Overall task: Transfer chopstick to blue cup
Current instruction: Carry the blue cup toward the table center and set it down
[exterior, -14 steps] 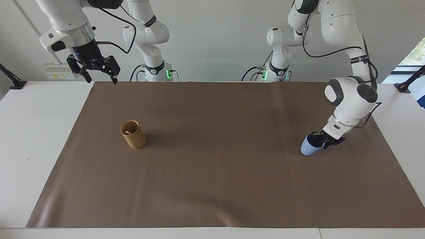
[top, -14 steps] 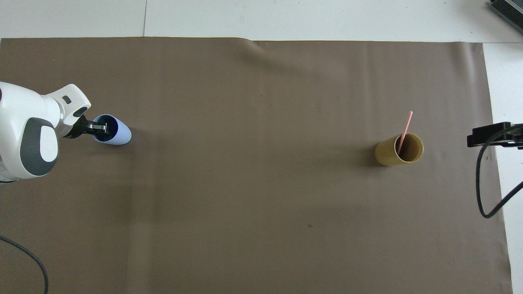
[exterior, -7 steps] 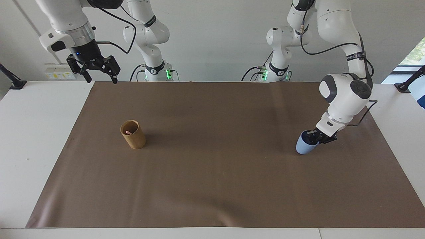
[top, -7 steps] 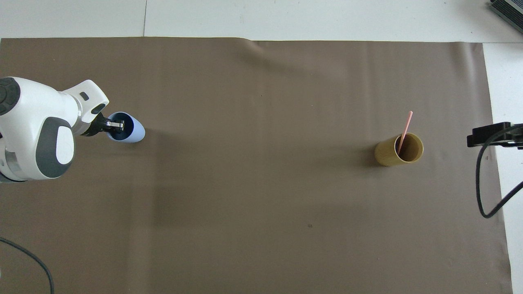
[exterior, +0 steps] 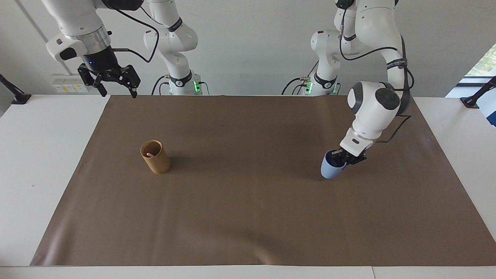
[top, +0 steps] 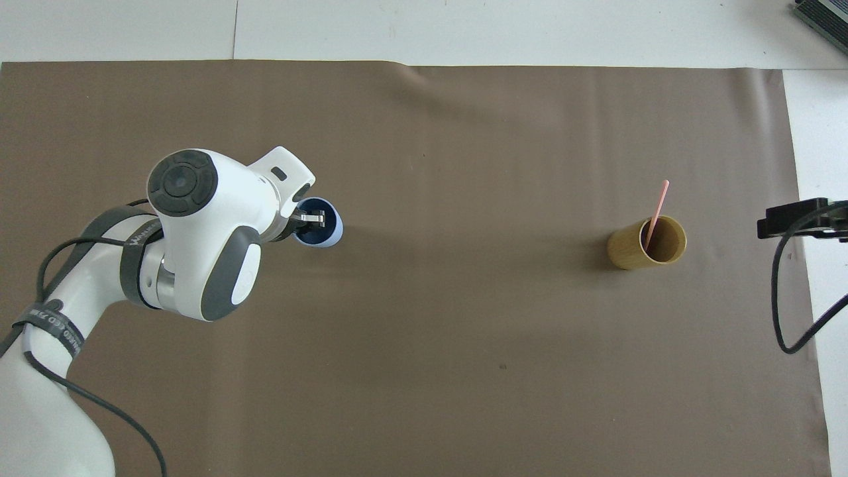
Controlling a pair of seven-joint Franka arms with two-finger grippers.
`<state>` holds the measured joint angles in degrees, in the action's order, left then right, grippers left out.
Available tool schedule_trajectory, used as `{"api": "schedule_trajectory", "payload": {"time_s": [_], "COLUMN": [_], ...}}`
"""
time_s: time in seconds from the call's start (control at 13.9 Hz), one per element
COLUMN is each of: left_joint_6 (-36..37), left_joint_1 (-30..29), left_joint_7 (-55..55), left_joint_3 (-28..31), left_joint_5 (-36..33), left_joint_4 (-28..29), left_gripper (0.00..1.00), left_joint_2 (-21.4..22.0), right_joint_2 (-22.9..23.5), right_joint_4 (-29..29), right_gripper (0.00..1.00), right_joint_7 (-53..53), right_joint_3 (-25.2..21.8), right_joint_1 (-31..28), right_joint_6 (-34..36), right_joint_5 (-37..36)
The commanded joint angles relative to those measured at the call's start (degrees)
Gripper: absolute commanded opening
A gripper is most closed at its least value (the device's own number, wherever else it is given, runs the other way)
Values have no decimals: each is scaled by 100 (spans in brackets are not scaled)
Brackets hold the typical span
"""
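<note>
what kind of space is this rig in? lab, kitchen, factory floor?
Most likely a robotics lab. Two white arms are mounted at a white table covered by a plain brown mat, with a bare wall and trailing cables. The only props: a tan cup and a blue cup.

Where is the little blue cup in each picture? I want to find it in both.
Facing view: the blue cup is at mid-height toward the picture's right, tilted, with the left gripper shut on its rim.
Overhead view: the blue cup is left of the middle, at the white wrist's tip.
Shared landmark: the tan cup holding the pink chopstick.
</note>
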<state>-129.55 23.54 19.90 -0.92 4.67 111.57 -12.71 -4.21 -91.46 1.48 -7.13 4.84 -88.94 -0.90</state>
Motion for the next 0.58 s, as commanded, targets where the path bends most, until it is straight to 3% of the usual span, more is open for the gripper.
{"api": "schedule_trajectory", "payload": {"time_s": [0.0,0.14,0.5], "left_joint_6": [-71,-88,-114], "left_joint_1": [545,905,1126], "left_joint_7": [627,952,1192], "left_joint_3": [127,127,83], "left_joint_5": [-28,-54,-274], "left_joint_4": [5,-4,66], "left_gripper": [0,0,0], "left_joint_2": [14,-46,-135], "right_joint_2": [-45,-45,-45], "right_joint_4": [-4,-4,-4], "right_gripper": [100,100,100], "right_joint_7": [-122,-122,-122], "right_joint_3": [1,10,1], "right_joint_1": [-53,-53,-53], "right_joint_6": [-18,-18,-9], "right_joint_5": [116,116,116]}}
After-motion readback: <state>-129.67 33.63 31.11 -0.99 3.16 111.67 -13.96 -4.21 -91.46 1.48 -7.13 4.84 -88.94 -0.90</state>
